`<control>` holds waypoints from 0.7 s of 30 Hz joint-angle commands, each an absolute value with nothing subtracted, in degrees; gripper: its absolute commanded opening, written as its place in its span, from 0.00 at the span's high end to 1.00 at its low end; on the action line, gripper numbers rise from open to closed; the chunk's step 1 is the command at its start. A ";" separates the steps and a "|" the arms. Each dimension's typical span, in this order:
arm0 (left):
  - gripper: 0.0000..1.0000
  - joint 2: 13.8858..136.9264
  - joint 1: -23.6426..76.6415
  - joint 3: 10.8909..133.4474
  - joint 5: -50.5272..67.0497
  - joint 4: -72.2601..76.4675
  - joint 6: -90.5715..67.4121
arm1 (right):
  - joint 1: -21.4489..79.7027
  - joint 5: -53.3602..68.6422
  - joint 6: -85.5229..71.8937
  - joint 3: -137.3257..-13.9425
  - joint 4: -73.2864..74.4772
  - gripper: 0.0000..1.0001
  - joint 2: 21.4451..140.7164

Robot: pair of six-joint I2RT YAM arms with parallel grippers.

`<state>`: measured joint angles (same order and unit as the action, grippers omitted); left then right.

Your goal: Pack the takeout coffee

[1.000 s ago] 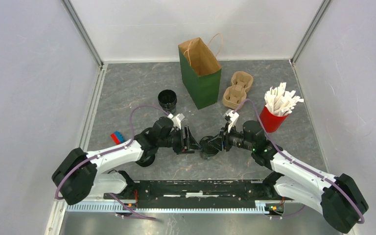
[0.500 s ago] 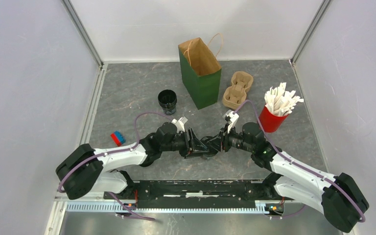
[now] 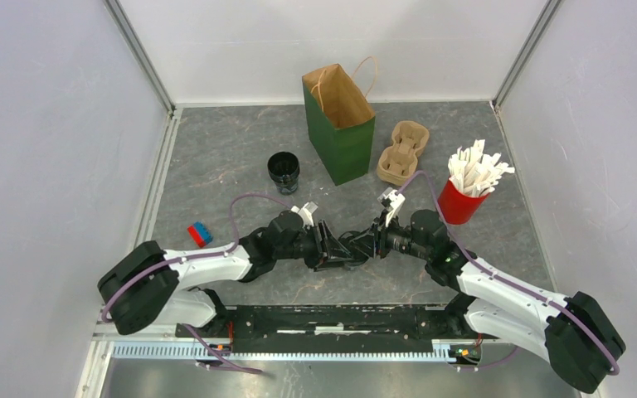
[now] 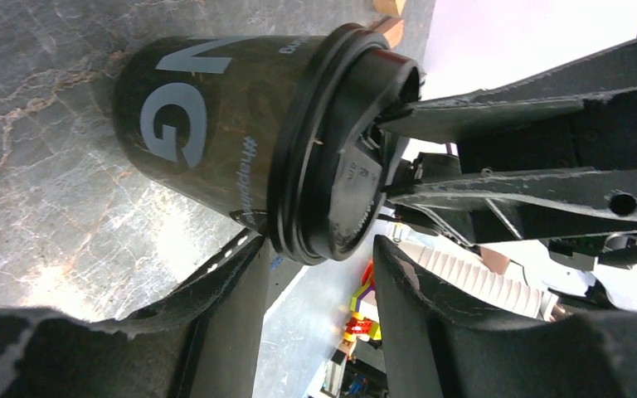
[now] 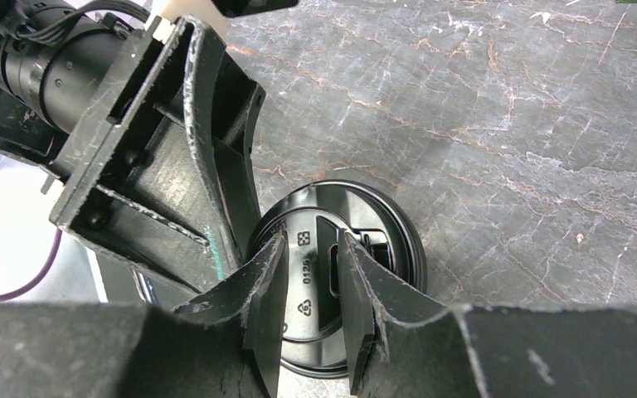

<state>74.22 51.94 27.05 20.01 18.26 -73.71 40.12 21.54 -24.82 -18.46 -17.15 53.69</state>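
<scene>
One takeout coffee (image 3: 351, 249), a black cup (image 4: 207, 141) with pale lettering and a black lid (image 5: 390, 240), sits between both grippers in the middle near part of the table. My right gripper (image 3: 364, 244) bears on the lid's top, its fingertips (image 5: 278, 249) narrowly apart astride a raised bar of the lid. My left gripper (image 4: 319, 249) is open, its fingers (image 4: 224, 315) on either side of the lid's rim, almost touching it. Another black cup (image 3: 283, 170) stands left of the green paper bag (image 3: 340, 124).
A tan pulp cup carrier (image 3: 402, 153) lies right of the bag. A red cup of white packets (image 3: 462, 201) stands at the right. A small red and blue block (image 3: 200, 234) lies at the left. The bag stands open at the back.
My left gripper has moved right to the cup, and its jaws have narrowed around the lid. The right gripper and the cup have stayed put.
</scene>
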 commanded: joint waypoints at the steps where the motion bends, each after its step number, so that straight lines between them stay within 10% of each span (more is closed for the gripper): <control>1: 0.45 75.35 52.92 27.57 17.89 18.40 -76.06 | 40.44 20.30 -25.31 -17.16 -16.79 0.65 53.57; 21: 0.53 75.77 53.60 27.98 11.18 8.26 -71.90 | 40.77 18.76 -24.14 -14.65 -17.00 0.65 54.14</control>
<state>75.13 53.43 28.03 16.16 15.03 -74.15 40.47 20.58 -25.23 -16.86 -19.57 53.30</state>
